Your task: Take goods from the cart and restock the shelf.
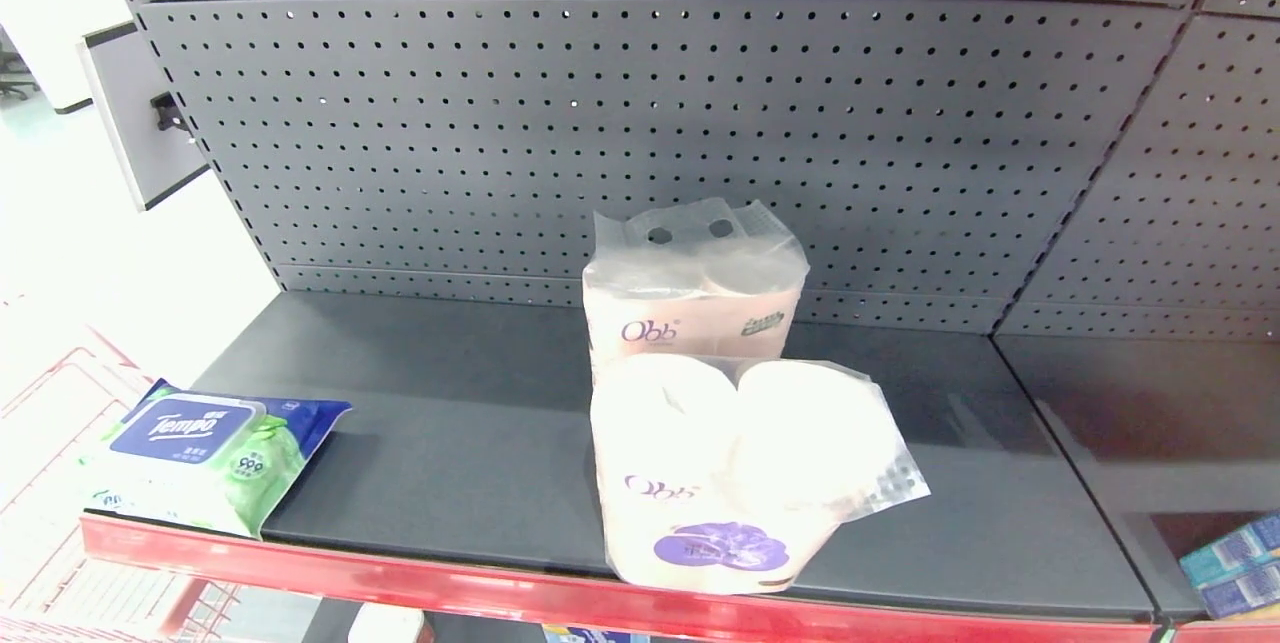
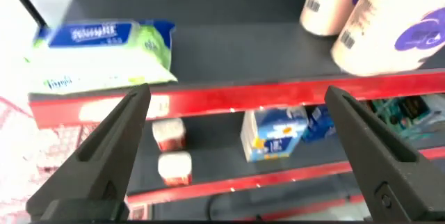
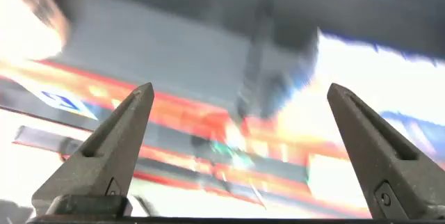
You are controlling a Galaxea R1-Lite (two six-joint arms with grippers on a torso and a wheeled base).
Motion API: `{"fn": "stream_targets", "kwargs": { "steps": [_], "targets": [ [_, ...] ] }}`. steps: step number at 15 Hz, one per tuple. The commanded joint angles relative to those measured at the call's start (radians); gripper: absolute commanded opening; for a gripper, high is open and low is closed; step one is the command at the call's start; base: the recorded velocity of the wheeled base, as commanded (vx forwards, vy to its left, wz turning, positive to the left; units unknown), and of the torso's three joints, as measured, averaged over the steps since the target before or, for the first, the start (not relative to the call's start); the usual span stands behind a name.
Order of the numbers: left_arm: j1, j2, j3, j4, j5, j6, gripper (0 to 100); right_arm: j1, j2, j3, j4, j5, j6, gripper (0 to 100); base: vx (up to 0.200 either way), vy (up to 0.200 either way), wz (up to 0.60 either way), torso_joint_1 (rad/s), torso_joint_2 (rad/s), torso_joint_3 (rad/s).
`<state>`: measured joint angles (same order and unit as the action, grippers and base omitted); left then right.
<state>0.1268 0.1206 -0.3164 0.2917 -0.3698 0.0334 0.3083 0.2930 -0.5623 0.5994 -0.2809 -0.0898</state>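
Standing wide apart, the dark wedge-shaped fingers [image 2: 104, 158] of the left gripper [image 2: 236, 151] grip nothing. They sit before the red front lip of the dark grey metal shelf [image 2: 229, 50], slightly below its level. The right gripper [image 3: 236, 151] has its fingers [image 3: 104, 158] equally parted and empty. Behind them run blurred red and grey streaks, possibly the same shelf lip.

On the shelf's left front corner lies the flat blue, white and green soft pack of wet wipes [image 1: 210, 458], partly overhanging the end. In the middle stand two clear-wrapped packs of white toilet rolls. The near pack [image 1: 730, 478] is at the red lip, and the far pack [image 1: 695, 288] is just behind it, upright with its handle flap up, close to the grey perforated back panel [image 1: 640, 123].

A red wire cart [image 1: 50, 443] stands left of the shelf, lower down. On the lower shelf sit a blue-and-white carton [image 2: 274, 133] and small red-and-white tubs [image 2: 170, 151].
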Motion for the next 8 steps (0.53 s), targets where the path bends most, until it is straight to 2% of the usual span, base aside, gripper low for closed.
{"fn": "stream_targets", "kwargs": {
  "steps": [1, 3, 4, 5, 6, 7, 8],
  "targets": [
    [0.001, -0.029, 0.034, -0.031, 0.0, 0.022, 100, -0.075, -0.196, -0.073, 0.12, -0.07, 0.045, 100, 0.0, 0.0, 0.0, 0.0, 0.0, 0.0],
    [0.001, -0.029, 0.186, -0.261, 0.023, 0.033, 100, -0.084, -0.195, -0.037, 0.128, -0.144, 0.065, 100, 0.0, 0.0, 0.0, 0.0, 0.0, 0.0],
    [0.001, -0.029, 0.217, -0.306, 0.034, 0.033, 100, -0.092, -0.195, -0.028, 0.126, -0.146, 0.065, 100, 0.0, 0.0, 0.0, 0.0, 0.0, 0.0],
    [0.001, -0.029, 0.316, -0.44, 0.083, 0.023, 100, -0.156, -0.17, 0.016, 0.114, -0.141, 0.068, 100, 0.0, 0.0, 0.0, 0.0, 0.0, 0.0],
    [0.001, -0.03, 0.315, -0.419, 0.089, -0.027, 100, -0.212, -0.175, 0.07, 0.111, -0.139, 0.071, 100, 0.0, 0.0, 0.0, 0.0, 0.0, 0.0],
    [0.001, -0.029, 0.316, -0.417, 0.097, -0.052, 100, -0.245, -0.178, 0.114, 0.092, -0.139, 0.076, 100, 0.0, 0.0, 0.0, 0.0, 0.0, 0.0],
    [0.001, -0.03, 0.316, -0.398, 0.111, -0.058, 100, -0.284, -0.195, 0.162, 0.063, -0.139, 0.09, 100, 0.0, 0.0, 0.0, 0.0, 0.0, 0.0]
  ]
}}
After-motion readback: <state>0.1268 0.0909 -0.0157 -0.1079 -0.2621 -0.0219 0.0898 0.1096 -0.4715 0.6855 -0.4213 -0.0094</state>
